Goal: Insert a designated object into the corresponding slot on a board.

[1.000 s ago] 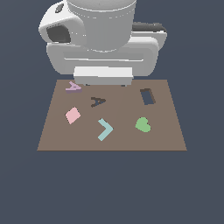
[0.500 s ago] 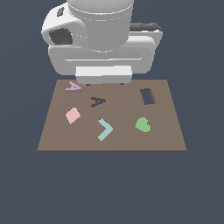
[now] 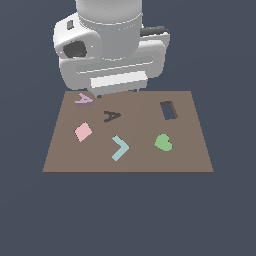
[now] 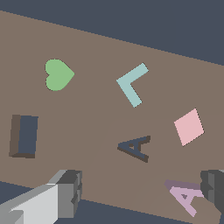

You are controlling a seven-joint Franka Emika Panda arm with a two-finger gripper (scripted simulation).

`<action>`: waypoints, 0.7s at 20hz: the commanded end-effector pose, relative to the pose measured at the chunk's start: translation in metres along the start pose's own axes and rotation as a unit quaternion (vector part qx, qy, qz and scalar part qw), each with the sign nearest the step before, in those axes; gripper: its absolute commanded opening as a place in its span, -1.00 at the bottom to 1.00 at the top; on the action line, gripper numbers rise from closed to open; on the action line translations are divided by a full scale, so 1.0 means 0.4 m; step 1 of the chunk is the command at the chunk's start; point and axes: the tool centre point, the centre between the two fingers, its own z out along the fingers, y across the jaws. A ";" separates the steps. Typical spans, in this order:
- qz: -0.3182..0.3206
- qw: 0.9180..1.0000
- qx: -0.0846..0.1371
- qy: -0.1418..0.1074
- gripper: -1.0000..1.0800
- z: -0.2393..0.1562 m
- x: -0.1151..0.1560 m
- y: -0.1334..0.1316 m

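The lilac letter A lies flat at the far corner of the brown board, on the exterior view's left. In the wrist view the same lilac A sits just inside one dark finger, very close to it, and I cannot tell whether they touch. The other finger is far off, so my gripper is wide open and holds nothing. The dark A-shaped slot lies empty a short way from the letter. In the exterior view the arm's body hides the fingers.
On the board lie a pink square, a teal chevron and a green heart. A dark rectangular cutout sits toward the exterior view's right.
The arm's body has shifted slightly over the far edge of the board. The lilac A and the other shapes have not moved.
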 end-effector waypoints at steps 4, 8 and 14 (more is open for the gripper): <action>-0.071 0.997 0.001 0.001 0.92 0.036 -0.047 0.015; -0.132 0.991 0.002 0.001 0.92 0.066 -0.086 0.033; -0.222 0.975 0.004 0.002 0.92 0.112 -0.138 0.069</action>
